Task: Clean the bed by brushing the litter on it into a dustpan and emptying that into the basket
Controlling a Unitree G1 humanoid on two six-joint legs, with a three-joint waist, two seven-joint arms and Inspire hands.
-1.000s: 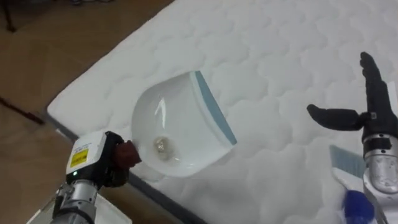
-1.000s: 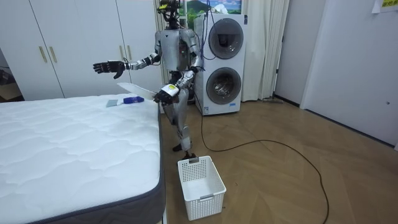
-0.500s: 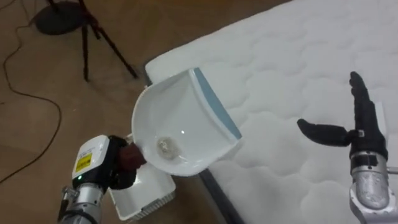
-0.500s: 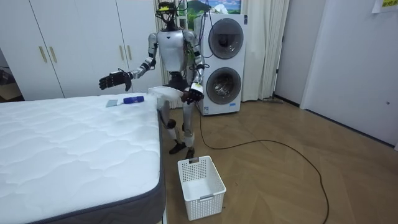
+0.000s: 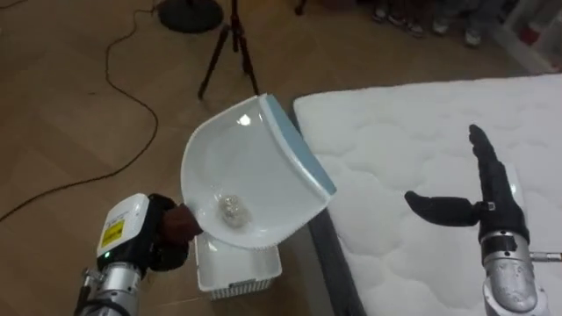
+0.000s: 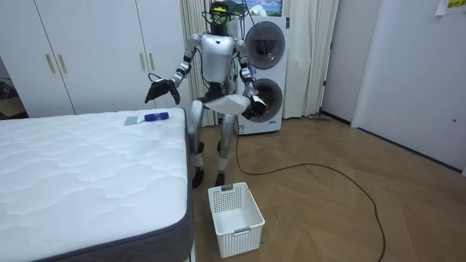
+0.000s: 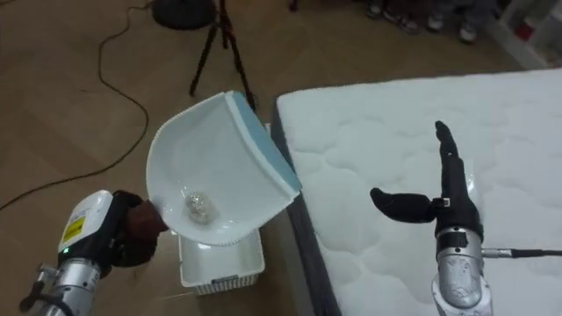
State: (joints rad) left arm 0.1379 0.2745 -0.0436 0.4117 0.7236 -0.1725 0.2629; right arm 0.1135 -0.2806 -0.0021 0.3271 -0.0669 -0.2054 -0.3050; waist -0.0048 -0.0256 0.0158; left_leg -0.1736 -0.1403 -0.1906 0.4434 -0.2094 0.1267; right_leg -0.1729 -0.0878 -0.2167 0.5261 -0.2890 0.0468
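Note:
My left hand [image 5: 165, 235] is shut on the handle of a white dustpan [image 5: 250, 167] with a blue front lip. The pan is tipped back, and a small crumpled ball of debris [image 5: 232, 209] lies in its deep end. It hangs over the floor beside the bed's corner, short of a white basket [image 5: 237, 270]. My right hand [image 5: 479, 207] is open, fingers straight, over the white quilted mattress [image 5: 413, 132]. In the room view I stand at the bed's corner with the dustpan [image 6: 231, 104] in front of me. A blue brush [image 6: 149, 116] lies on the mattress.
The basket [image 6: 234, 217] stands on the wooden floor near the bed's foot. A tripod [image 5: 226, 48] and a dark cable [image 5: 114, 70] are on the floor ahead. Stacked washing machines [image 6: 259, 73] and white wardrobes [image 6: 73, 51] stand behind me.
I have turned away from the bed. The dustpan has swung with me from above the mattress to above the floor. My right hand stays open.

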